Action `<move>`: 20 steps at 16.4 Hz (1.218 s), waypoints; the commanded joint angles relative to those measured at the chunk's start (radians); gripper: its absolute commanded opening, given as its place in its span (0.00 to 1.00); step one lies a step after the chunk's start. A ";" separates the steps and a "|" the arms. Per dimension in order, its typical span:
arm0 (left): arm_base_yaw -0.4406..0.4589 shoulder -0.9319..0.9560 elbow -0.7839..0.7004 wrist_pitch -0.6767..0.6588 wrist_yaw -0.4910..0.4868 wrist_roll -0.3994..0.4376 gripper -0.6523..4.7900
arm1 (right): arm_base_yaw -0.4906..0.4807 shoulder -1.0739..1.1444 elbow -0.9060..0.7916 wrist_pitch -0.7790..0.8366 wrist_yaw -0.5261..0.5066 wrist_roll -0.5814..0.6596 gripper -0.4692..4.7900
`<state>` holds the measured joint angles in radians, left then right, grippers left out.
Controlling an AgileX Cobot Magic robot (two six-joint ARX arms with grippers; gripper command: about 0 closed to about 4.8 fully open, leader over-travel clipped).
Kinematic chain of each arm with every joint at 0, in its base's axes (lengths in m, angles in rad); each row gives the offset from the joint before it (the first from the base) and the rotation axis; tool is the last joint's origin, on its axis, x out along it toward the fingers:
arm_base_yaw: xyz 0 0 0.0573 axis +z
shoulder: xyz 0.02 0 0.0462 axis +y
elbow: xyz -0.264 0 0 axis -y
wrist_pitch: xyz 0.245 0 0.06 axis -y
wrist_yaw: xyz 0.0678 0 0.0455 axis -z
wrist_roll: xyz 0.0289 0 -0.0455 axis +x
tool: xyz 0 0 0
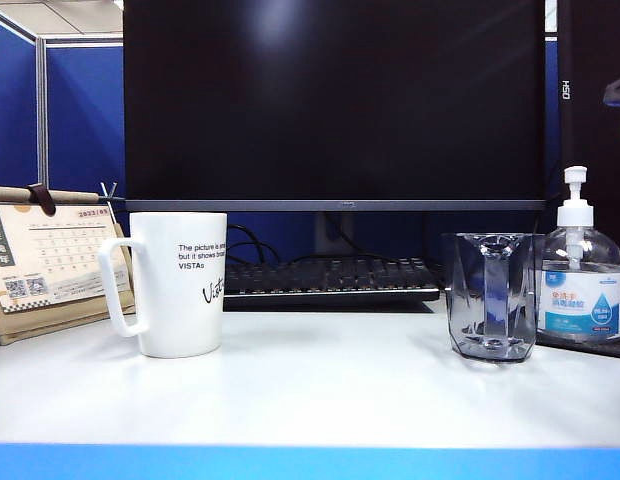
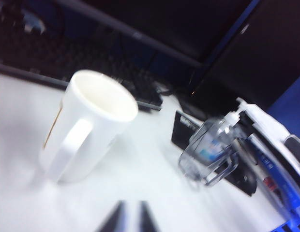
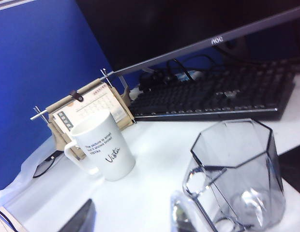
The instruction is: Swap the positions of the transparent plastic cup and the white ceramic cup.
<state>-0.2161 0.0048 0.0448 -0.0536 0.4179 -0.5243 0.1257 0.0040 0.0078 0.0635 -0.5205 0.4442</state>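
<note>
Two cups, well apart on our white desk (image 1: 310,390)

Tall white ceramic mug (image 1: 180,283) and faceted clear plastic cup (image 1: 493,296) stand untouched. Our left tool (image 2: 130,217) and right tool (image 3: 130,215) show only blurred, cropped fingertips, holding nothing; the left is slightly open; how far open the right is, we cannot tell.

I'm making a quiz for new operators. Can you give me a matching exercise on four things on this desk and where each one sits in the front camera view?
Things:
1. white ceramic cup
2. transparent plastic cup
3. pump sanitizer bottle
4. desk calendar

Places:
A. far left, behind the mug's handle
B. right side, just left of the pump bottle
C. left side, handle pointing left
D. far right edge, behind the faceted cup

Pairs: 1-C, 2-B, 3-D, 4-A

Only a bit of the right gripper shows in that view.
</note>
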 commanded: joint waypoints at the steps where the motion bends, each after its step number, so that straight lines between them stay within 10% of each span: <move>1: 0.000 0.000 0.058 -0.050 0.000 0.051 0.22 | 0.002 -0.002 -0.003 0.024 -0.022 0.056 0.49; 10: 0.000 0.110 0.204 -0.269 -0.027 0.127 0.38 | 0.002 -0.002 0.110 0.014 -0.080 0.086 0.57; 20: -0.061 0.738 0.367 -0.193 -0.110 0.292 0.59 | 0.002 -0.001 0.120 -0.094 -0.088 0.143 0.70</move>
<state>-0.2619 0.7189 0.4080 -0.2932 0.3164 -0.2382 0.1257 0.0040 0.1204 -0.0345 -0.6048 0.5617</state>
